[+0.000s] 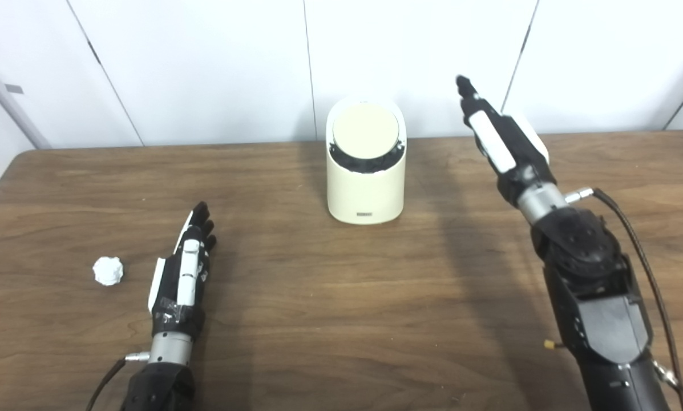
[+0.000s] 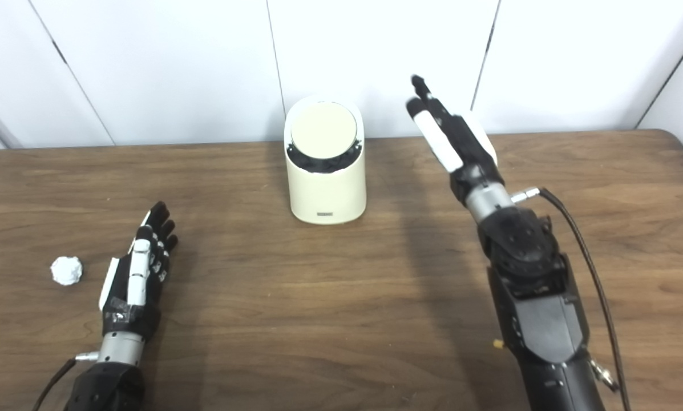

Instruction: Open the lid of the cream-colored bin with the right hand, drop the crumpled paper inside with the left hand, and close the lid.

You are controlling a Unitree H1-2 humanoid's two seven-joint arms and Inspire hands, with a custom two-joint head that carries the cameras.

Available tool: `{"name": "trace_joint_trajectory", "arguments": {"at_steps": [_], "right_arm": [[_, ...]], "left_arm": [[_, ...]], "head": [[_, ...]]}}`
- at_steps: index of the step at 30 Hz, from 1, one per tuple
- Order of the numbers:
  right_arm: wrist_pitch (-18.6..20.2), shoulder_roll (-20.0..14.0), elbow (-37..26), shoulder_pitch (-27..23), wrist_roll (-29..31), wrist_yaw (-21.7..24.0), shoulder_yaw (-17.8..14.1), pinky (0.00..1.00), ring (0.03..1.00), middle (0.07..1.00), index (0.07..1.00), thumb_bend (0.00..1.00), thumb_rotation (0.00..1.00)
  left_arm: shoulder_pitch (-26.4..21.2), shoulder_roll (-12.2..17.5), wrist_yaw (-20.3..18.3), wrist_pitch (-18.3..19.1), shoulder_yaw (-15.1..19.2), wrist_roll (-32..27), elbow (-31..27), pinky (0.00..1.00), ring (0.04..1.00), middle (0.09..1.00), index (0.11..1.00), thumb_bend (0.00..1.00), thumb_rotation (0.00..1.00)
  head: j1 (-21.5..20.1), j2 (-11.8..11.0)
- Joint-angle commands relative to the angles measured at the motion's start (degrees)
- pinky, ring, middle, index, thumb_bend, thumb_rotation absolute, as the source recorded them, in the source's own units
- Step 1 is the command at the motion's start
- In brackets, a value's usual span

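The right hand (image 1: 498, 140) is hovering at upper right, fingers extended and holding nothing, beside the cream-colored bin (image 1: 366, 177) at upper centre, whose lid (image 1: 366, 131) is sitting closed. The left hand (image 1: 184, 268) is resting open at lower left near the crumpled paper (image 1: 108, 270) on the surface (image 1: 341, 297). Every step appears to be remaining.

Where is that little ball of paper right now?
The crumpled paper lies on the table at far left, just left of the left hand, untouched.

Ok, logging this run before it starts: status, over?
Left hand open, low beside crumpled paper. Right hand open, raised right of bin. Lid closed. Nothing in the way.
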Motion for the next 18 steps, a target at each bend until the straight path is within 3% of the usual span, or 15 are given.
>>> {"name": "trace_joint_trajectory", "arguments": {"at_steps": [1, 8, 14, 18], "right_arm": [[0.04, -0.92, -0.47, -3.48, -1.47, 0.42, 0.49, 1.0, 0.996, 1.0, 0.977, 0.64, 1.0], [2.94, -1.85, 0.73, -6.76, -7.39, 0.22, 3.67, 0.95, 0.966, 0.978, 0.948, 0.69, 1.0], [2.16, -2.38, 3.5, -9.03, -11.01, 0.87, 5.86, 0.89, 0.94, 0.959, 0.952, 0.6, 1.0], [2.27, -2.62, 5.0, -10.68, -13.51, 1.46, 7.38, 0.89, 0.939, 0.957, 0.964, 0.61, 1.0]], "left_arm": [[1.97, -1.92, 0.47, -0.98, -1.08, -0.14, 1.71, 1.0, 1.0, 1.0, 0.988, 0.46, 0.85], [1.6, -2.22, 0.64, -1.44, -1.13, 0.14, 2.72, 1.0, 1.0, 1.0, 0.989, 0.46, 0.82], [1.44, -2.64, 0.74, -1.05, -1.15, -0.01, 2.75, 1.0, 1.0, 1.0, 0.996, 0.45, 0.81], [1.28, -2.79, 0.54, -0.98, -1.2, -0.36, 2.82, 1.0, 1.0, 1.0, 0.992, 0.44, 0.81]], "head": [[-0.01, 0.08], [-0.02, -0.2], [0.0, -0.49], [0.05, -0.55]]}}
